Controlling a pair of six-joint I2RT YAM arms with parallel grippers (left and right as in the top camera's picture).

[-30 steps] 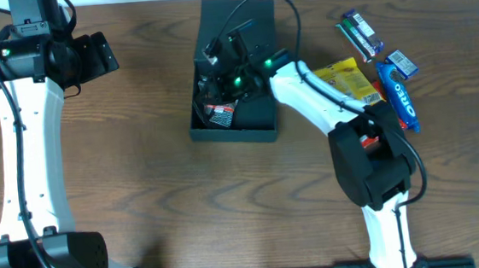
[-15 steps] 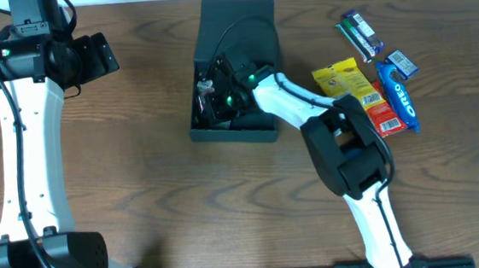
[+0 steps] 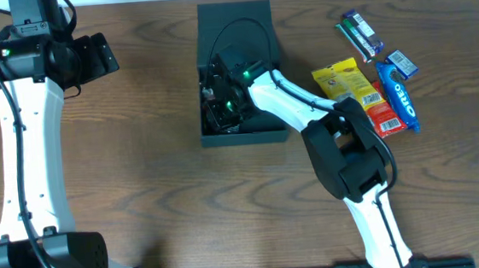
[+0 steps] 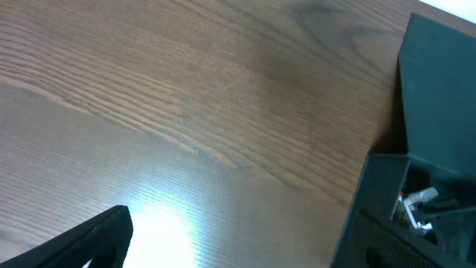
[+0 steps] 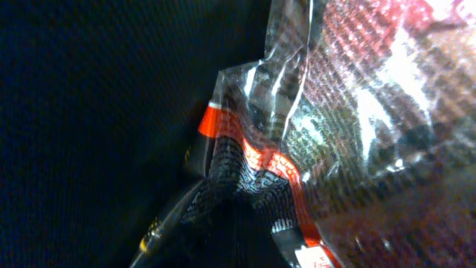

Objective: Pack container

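Observation:
The dark teal container [image 3: 244, 135] stands open at the table's top middle, its lid [image 3: 235, 27] tipped back. My right gripper [image 3: 221, 101] reaches down inside it. The right wrist view is filled by a crinkly clear, red and black snack packet [image 5: 297, 156] pressed against the dark inner wall [image 5: 97, 112]; the jaws seem shut on it. My left gripper [image 3: 103, 55] hangs open and empty far to the left of the box. Both of its fingers [image 4: 93, 240] show in the left wrist view, with the container [image 4: 372, 216] at the right edge.
Several snack packets lie to the right of the box: a yellow one [image 3: 345, 80], a red one [image 3: 384, 116], a blue Oreo pack [image 3: 401, 102], a small blue pack [image 3: 401, 63] and a green-blue bar [image 3: 358, 33]. The right arm spans from the box to the front edge.
The right gripper has pushed the packet deeper into the box. The container has shifted right and turned square to the table. The left arm has not moved.

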